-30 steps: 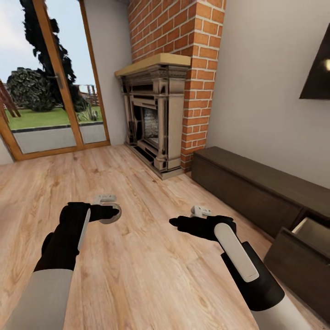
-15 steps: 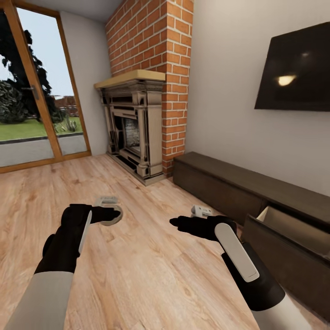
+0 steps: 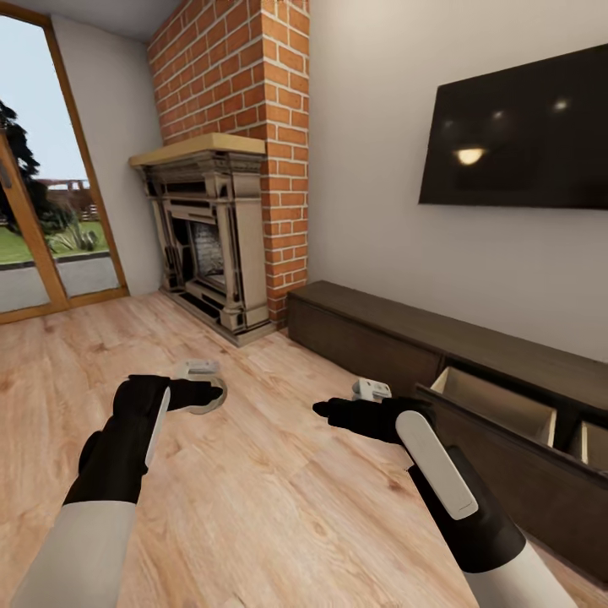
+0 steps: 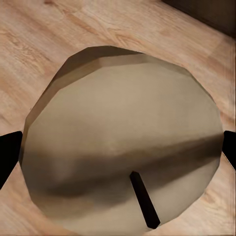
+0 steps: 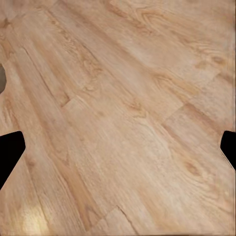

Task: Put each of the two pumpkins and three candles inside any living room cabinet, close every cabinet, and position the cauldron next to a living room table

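— Left pincer (image 3: pixel 207 393) first. Wide or narrow?
— Closed around a candle (image 4: pixel 123 137). In the left wrist view, one dark finger (image 4: pixel 7 157) at each side of the pale round top, with the black wick lying flat on it. Held low over the plank floor (image 3: pixel 253 490).
— And the right pincer (image 3: pixel 325 412)?
— Spread wide, holding nothing. Only bare planks between the fingers (image 5: pixel 10 152) in the right wrist view. Level with the left one, a little apart from it.
— Where is the cabinet (image 3: pixel 363 338)?
— Along the pale wall, to the right of the right arm and under the black TV (image 3: pixel 523 135). Long, low, dark brown. Far part shut; farther right, two fronts (image 3: pixel 507 473) pulled out, with the beige inside (image 3: pixel 498 405) showing.
— Beyond that?
— Brick column (image 3: pixel 253 84) touching the far end of the cabinet, with a fireplace (image 3: pixel 207 245) at its foot. Glass door (image 3: pixel 34 236) at far left, with garden behind.
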You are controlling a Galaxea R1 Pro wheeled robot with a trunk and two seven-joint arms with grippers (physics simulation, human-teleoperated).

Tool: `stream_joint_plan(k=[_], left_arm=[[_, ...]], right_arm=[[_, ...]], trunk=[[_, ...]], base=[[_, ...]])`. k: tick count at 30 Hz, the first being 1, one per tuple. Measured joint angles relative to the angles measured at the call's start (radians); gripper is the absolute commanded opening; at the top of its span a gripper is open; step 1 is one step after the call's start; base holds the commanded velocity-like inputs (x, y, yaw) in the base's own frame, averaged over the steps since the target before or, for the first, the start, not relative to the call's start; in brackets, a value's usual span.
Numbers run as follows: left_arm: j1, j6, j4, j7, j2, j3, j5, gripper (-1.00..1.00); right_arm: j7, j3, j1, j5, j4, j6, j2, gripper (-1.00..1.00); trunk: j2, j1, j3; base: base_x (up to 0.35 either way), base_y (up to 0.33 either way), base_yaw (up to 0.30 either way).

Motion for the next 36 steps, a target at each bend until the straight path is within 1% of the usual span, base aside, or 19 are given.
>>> stream_joint_plan(k=[7,36], left_arm=[[0.0,0.0,-0.001,0.0,0.0,0.0,0.0,-1.0],[0.0,0.0,-0.002,0.0,-0.001,-0.001,0.001,-1.0]], right_arm=[[0.001,0.0,0.0,0.0,0.0,0.0,-0.001,1.0],[0.0,-0.001,0.0,-0.001,0.001,0.0,-0.003,1.0]], trunk=[[0.0,0.0,0.006],[0.0,0.0,0.033]], base=[[-0.138,-0.149,-0.252],[-0.158,-0.203,-0.25]])
